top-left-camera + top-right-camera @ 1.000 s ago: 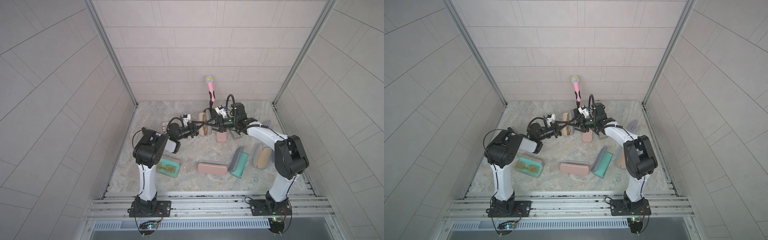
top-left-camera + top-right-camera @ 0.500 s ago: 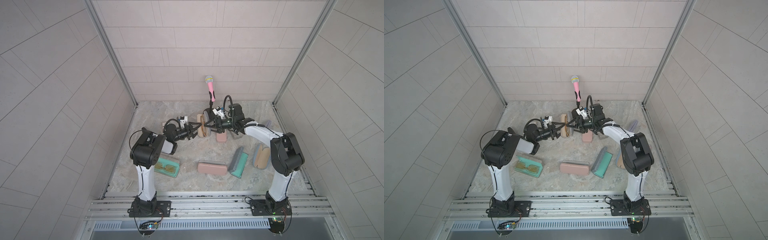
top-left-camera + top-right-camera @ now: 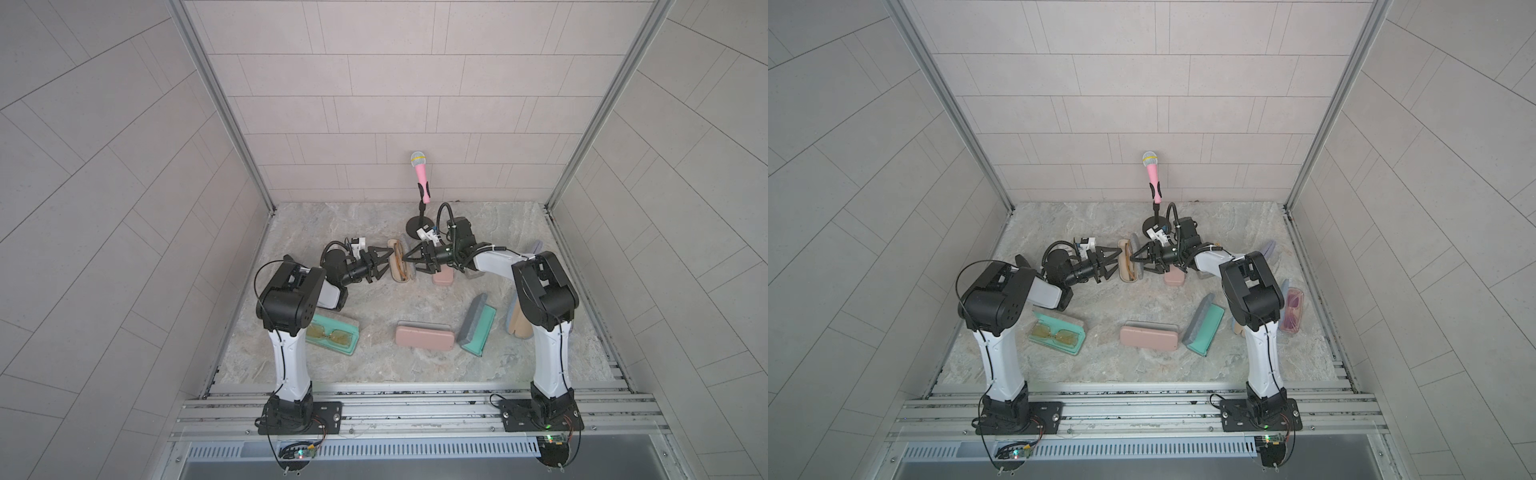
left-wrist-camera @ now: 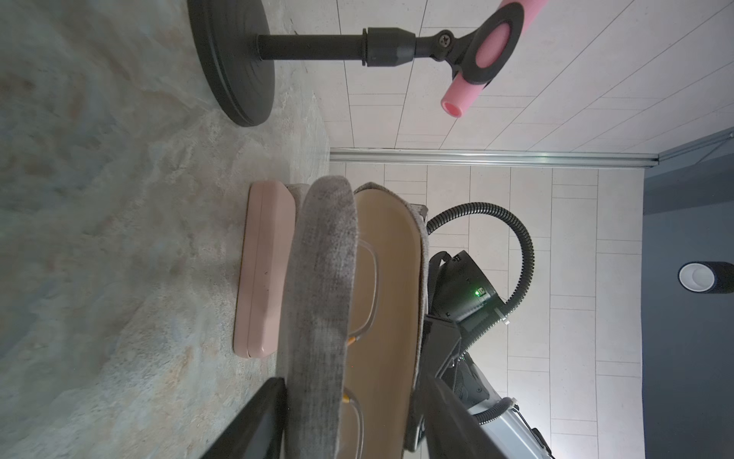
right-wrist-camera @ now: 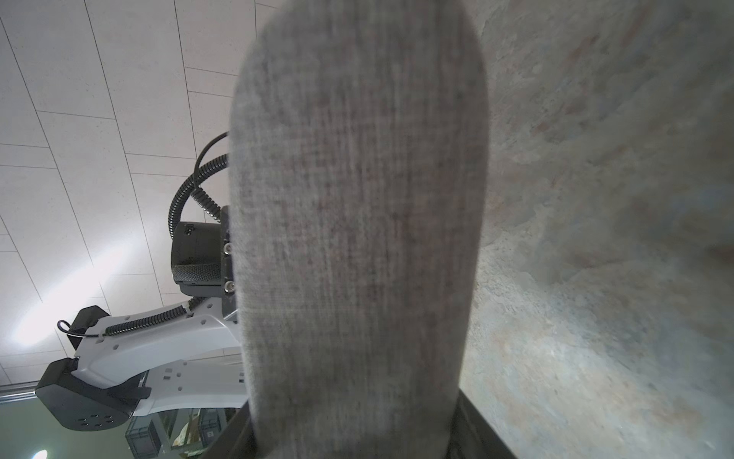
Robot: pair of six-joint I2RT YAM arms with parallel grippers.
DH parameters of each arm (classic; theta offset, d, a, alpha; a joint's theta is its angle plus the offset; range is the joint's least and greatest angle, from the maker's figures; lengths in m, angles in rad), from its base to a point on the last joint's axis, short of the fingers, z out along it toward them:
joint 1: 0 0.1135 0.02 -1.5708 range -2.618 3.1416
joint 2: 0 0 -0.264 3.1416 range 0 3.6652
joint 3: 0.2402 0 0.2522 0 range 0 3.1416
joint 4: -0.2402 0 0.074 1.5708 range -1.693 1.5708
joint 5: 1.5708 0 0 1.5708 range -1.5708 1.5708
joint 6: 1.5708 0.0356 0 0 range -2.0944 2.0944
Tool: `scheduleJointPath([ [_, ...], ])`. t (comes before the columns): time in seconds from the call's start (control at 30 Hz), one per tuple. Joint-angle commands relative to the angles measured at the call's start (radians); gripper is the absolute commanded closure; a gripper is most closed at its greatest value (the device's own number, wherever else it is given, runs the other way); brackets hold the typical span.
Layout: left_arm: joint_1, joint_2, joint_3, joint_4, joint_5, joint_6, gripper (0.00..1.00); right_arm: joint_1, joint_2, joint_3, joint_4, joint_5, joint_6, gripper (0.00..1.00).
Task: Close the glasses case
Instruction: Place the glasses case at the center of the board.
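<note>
And there's the change: the left hand (image 3: 388, 266) has spread its fingers (image 4: 254, 421) and eased off the glasses case (image 3: 397, 262). A second ago they were narrower and tucked in against it. Now they stand apart, one low by the desk (image 3: 353, 224), one higher. They bracket the case's near side without pinching it, as far as I can tell.

Meanwhile the right hand (image 3: 411, 264) has slid in from the other side, fingers apart the whole way. Its tips are right up at the grey lid (image 5: 357, 218), though I can't tell whether they actually touch.

The case sits at the back middle of the desk, between the two hands, with the lid standing up and the glasses (image 4: 355, 339) lying inside. So it's not shut yet.

My read is that the job has passed across. The right hand looks set to tip that lid down, and with the left one loose, the case could skid toward it.
</note>
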Motion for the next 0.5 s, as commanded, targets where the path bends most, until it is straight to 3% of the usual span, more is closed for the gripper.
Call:
scheduleJointPath([
  [0.0, 0.009, -0.031, -0.007, 0.077, 0.039, -0.008, 0.4, -0.005, 0.041, 0.034, -0.002, 0.028, -0.011, 0.84],
  [0.47, 0.067, -0.016, -0.034, 0.077, 0.064, 0.009, 0.39, -0.005, 0.103, 0.071, -0.029, 0.063, -0.012, 0.84],
])
